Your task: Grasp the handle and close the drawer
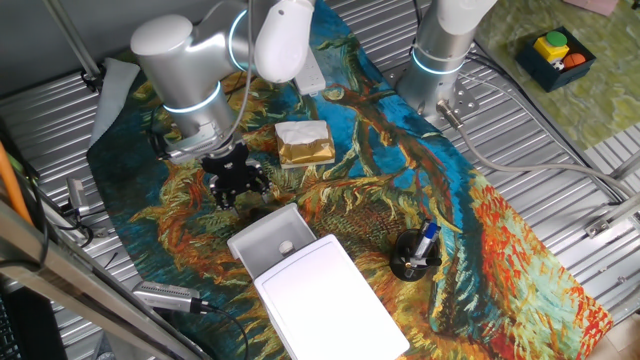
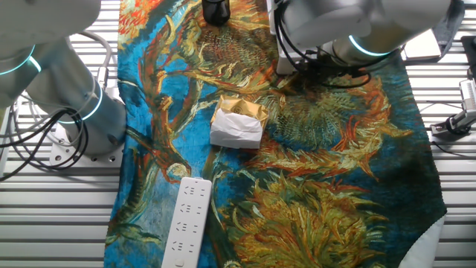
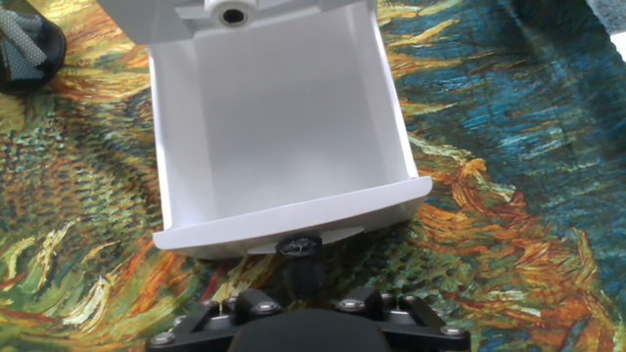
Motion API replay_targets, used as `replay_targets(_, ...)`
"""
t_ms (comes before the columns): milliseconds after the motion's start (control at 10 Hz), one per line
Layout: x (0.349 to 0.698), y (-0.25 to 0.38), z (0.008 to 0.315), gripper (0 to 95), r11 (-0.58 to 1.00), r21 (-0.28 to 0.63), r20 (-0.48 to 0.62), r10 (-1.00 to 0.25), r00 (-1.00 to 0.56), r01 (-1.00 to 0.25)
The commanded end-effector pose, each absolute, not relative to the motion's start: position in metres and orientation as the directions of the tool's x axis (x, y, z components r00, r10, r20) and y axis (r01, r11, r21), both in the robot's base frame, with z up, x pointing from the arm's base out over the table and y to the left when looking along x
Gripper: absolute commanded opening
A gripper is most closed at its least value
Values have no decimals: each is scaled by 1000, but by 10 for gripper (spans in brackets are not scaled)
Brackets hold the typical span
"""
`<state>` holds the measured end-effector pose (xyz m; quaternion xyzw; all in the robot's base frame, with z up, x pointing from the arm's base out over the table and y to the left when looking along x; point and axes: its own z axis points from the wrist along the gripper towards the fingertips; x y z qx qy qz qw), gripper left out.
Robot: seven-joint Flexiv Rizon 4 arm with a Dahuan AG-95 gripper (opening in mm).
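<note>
The jaws of the gripper [image 1: 236,180] can be made out in one fixed view. In the hand view only the black base of the gripper [image 3: 298,318] shows at the bottom edge, with a small dark handle [image 3: 297,246] just above it on the front lip of the drawer [image 3: 279,137]; the jaws are open, not clenched on it.

The drawer [image 1: 268,240] is pulled out of its white box [image 1: 330,300], which lies near the front of the tabletop. In the other fixed view the drawer is out of sight.

A painted cloth [image 1: 500,250] of blue, orange and yellow covers the slatted metal tabletop [image 1: 560,130]. On it sit a tan-and-white block [image 1: 304,143], a black pen cup [image 1: 414,254] and a white power strip [image 2: 187,219].
</note>
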<state>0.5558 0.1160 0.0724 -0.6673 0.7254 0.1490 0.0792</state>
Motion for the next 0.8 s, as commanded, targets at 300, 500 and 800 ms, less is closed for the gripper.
replay_targets(300,554,116,71,570,69,114,-337,-936,-104,-991)
replay_targets(500,553,116,71,570,70,114,-338,-935,-105,-991)
replay_targets(800,553,116,70,570,69,113,-343,-933,-104,-991)
